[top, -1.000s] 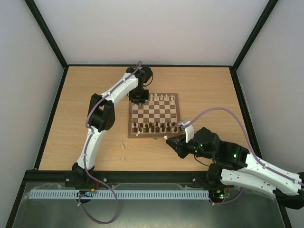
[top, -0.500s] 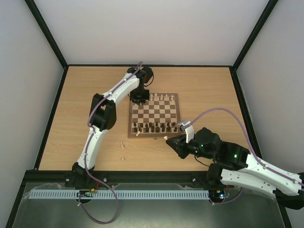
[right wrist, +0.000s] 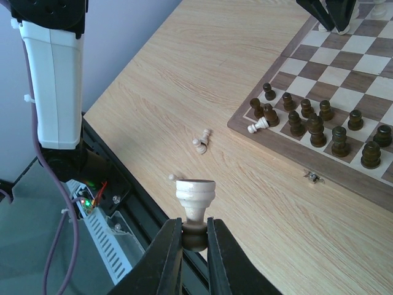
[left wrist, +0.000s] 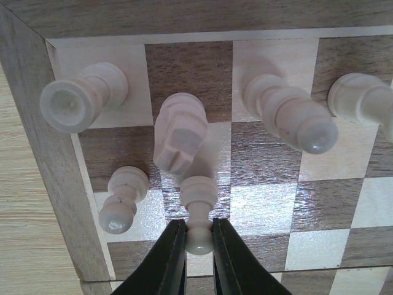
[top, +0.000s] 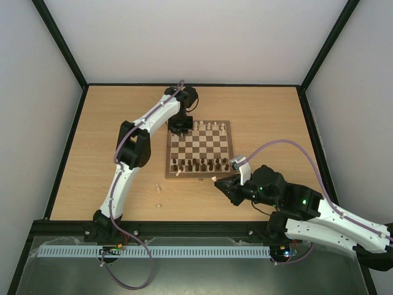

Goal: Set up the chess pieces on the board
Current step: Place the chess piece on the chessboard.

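The board lies mid-table. My left gripper is over its far left corner, shut on the head of a pale pawn whose base is at a second-row square. Around it stand a pale rook, knight, bishop and another pawn. My right gripper hovers off the board's near edge. In the wrist view this gripper is shut on a pale pawn held above the table.
Dark pieces fill the board's near rows, and a pale pawn lies toppled among them. Two loose pale pieces lie on the table left of the board, a third nearer the table's front edge. A metal clasp sticks out from the board's near edge.
The left arm's elbow has shifted slightly. Both grippers stay shut on their pawns, almost in place.
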Robot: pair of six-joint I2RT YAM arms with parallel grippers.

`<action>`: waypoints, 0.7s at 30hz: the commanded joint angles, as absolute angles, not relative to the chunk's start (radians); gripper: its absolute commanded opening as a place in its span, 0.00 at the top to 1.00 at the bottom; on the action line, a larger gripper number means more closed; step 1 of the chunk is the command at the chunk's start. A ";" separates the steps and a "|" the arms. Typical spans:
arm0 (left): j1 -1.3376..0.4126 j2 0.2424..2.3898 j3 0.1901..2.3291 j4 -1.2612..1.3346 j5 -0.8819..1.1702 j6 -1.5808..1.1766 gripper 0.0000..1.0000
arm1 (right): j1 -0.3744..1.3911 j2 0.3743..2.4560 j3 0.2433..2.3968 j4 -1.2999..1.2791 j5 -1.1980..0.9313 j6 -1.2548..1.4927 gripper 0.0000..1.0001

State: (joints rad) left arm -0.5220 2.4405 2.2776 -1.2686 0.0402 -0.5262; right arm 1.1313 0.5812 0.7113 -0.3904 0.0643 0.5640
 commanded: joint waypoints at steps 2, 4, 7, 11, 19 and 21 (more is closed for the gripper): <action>-0.512 2.469 2.306 -1.292 0.034 -0.517 0.87 | 1.126 0.574 0.699 -0.375 0.056 0.549 0.89; -0.512 2.469 2.306 -1.292 0.035 -0.517 0.86 | 1.126 0.575 0.701 -0.377 0.052 0.548 0.89; -0.511 2.468 2.307 -1.291 0.034 -0.517 0.83 | 1.126 0.576 0.700 -0.375 0.051 0.548 0.89; -0.509 2.464 2.308 -1.290 0.032 -0.516 0.78 | 1.126 0.577 0.700 -0.375 0.049 0.548 0.89; -0.509 2.456 2.332 -1.283 0.045 -0.518 0.77 | 1.126 0.579 0.700 -0.376 0.045 0.547 0.89; -0.512 2.436 2.347 -1.283 0.060 -0.523 0.76 | 1.126 0.580 0.699 -0.377 0.045 0.548 0.89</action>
